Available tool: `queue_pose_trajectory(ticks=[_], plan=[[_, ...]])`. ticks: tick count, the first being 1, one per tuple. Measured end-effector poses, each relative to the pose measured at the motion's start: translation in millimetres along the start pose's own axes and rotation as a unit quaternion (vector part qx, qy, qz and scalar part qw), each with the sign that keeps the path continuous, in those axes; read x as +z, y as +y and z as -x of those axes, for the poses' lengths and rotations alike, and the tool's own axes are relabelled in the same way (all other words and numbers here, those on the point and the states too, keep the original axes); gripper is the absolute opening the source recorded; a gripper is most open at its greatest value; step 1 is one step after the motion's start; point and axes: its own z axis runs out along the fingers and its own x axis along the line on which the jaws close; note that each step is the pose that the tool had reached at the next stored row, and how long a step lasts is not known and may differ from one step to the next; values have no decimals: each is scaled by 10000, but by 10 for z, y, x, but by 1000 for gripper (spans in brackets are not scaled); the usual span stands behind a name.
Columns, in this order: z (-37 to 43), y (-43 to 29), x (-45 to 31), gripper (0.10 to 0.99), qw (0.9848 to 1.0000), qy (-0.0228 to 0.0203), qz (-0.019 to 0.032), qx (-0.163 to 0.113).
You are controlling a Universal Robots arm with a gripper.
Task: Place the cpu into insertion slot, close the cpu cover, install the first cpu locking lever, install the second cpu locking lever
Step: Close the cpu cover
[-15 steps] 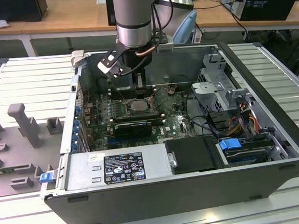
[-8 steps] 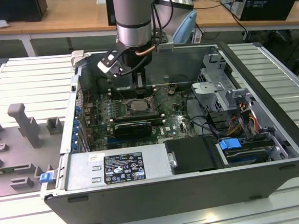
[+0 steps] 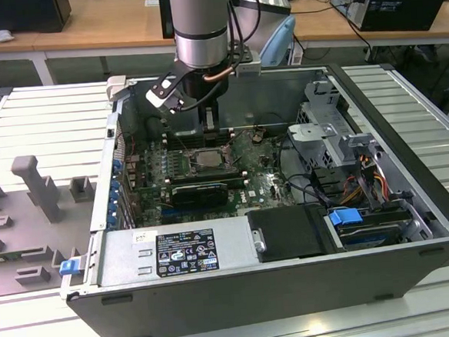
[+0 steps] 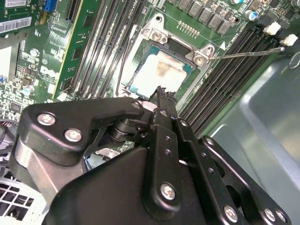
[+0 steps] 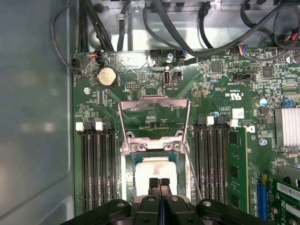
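Exterior view: arm (image 3: 199, 31) upright over insertion slot (image 3: 187, 168), jaws clenched empty above the cpu (image 3: 206, 159)

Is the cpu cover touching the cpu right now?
Apart. In the first wrist view the cpu cover stands swung open, clear of the bare cpu.

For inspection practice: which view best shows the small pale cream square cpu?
Second wrist view: the cpu lies nearly unobstructed. In the first wrist view the end effector overlaps it; the exterior view shows it far off.
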Motion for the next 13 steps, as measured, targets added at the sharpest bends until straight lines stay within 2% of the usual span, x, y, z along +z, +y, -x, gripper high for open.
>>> queue_pose_trajectory(ticks=[2, 3, 5, 6, 7, 8, 11, 13], plan=[[-1, 2, 0, 106, 10000, 1, 1, 3], [-1, 19, 0, 106, 10000, 0, -1, 3], [-4, 97, 5, 106, 10000, -3, -3, 3], [-4, 98, -1, 106, 10000, -6, -4, 3], [-4, 100, -26, 106, 10000, -5, -3, 4], [-5, 105, -110, 106, 10000, -5, -3, 5], [-6, 113, -242, 106, 10000, -4, -3, 5], [-7, 115, -271, 106, 10000, -3, -2, 5]])
